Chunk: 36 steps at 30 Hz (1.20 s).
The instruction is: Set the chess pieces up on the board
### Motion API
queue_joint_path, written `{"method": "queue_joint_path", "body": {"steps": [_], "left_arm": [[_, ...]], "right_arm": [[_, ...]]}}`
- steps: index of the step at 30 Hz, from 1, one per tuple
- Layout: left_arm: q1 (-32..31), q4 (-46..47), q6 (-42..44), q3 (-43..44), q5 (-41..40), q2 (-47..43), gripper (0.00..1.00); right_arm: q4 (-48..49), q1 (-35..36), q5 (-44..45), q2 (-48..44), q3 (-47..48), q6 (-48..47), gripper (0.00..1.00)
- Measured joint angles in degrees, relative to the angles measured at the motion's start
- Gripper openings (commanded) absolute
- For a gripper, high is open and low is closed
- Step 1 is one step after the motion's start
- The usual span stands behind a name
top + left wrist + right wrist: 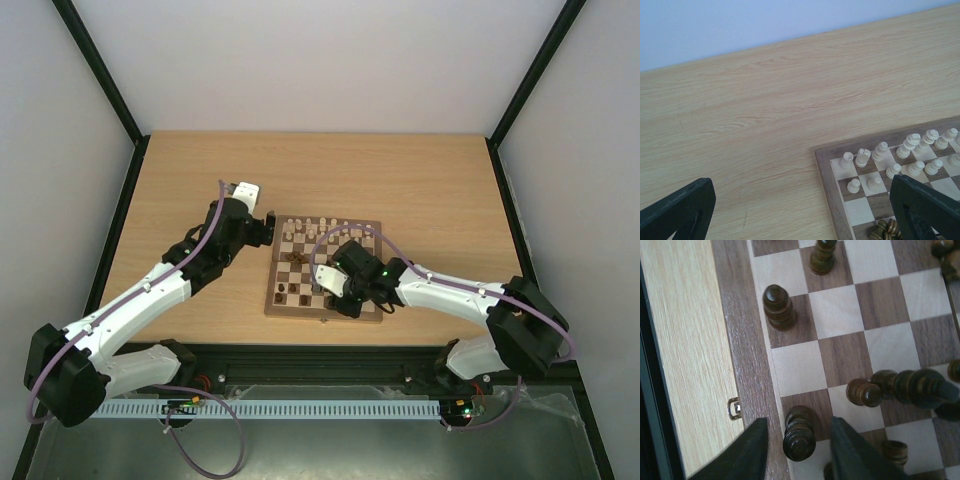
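The board (372,312) lies at the table's middle. Cream pieces (325,226) stand along its far rows, and they also show in the left wrist view (880,152). Dark pieces (290,293) stand or lie on its near half. My right gripper (335,296) is low over the board's near edge. In the right wrist view it (800,452) is open, with a standing dark piece (800,436) between its fingers (747,452), gaps on both sides. Other dark pieces (778,307) stand along the edge row, and several (900,387) lie toppled. My left gripper (268,232) is open and empty by the board's far left corner (822,160).
A small heap of dark pieces (885,230) lies on the board near my left gripper (925,210). A metal clasp (734,408) sticks out of the board's near border. Bare wooden table (420,180) surrounds the board, with black rails at its sides.
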Motion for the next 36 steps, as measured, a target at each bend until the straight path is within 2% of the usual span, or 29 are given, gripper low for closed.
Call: {"method": "queue_joint_path", "body": {"steps": [3,9,13,15,18,21,26,29,32,36], "left_arm": [[0.0,0.0,0.0,0.0,0.2,0.1,0.98],[0.0,0.0,0.0,0.0,0.9,0.4,0.98],[0.0,0.0,0.0,0.0,1.3,0.4,0.97],[0.0,0.0,0.0,0.0,1.6,0.4,0.93],[0.0,0.0,0.4,0.0,3.5,0.4,0.82],[0.0,0.0,2.0,0.0,8.8,0.4,0.71],[-0.6,-0.2,4.5,0.9,21.4,2.7,0.6],[-3.5,-2.2,5.4,4.4,25.4,6.9,0.55],[-9.6,-5.0,6.4,10.5,27.1,12.9,0.52],[-15.5,-9.2,7.0,17.8,26.9,20.2,0.52]], "right_arm": [[-0.2,0.0,0.7,-0.2,0.1,0.3,0.47],[-3.1,-1.0,0.4,-3.9,0.9,0.7,0.47],[-5.5,-5.4,-1.2,-7.3,1.8,0.5,0.45],[-6.8,-9.1,-2.4,-8.1,2.4,0.3,0.44],[-8.9,-15.2,-4.1,-8.2,3.1,-0.7,0.43],[-10.8,-20.3,-5.7,-8.2,3.3,-1.9,0.43],[-13.6,-28.8,-10.7,-8.5,4.5,-2.3,0.42],[-13.6,-35.0,-13.8,-9.4,4.9,-0.5,0.41],[-13.6,-41.3,-16.4,-10.7,4.9,2.6,0.4],[-13.7,-45.5,-19.1,-13.0,4.5,2.6,0.45]]}}
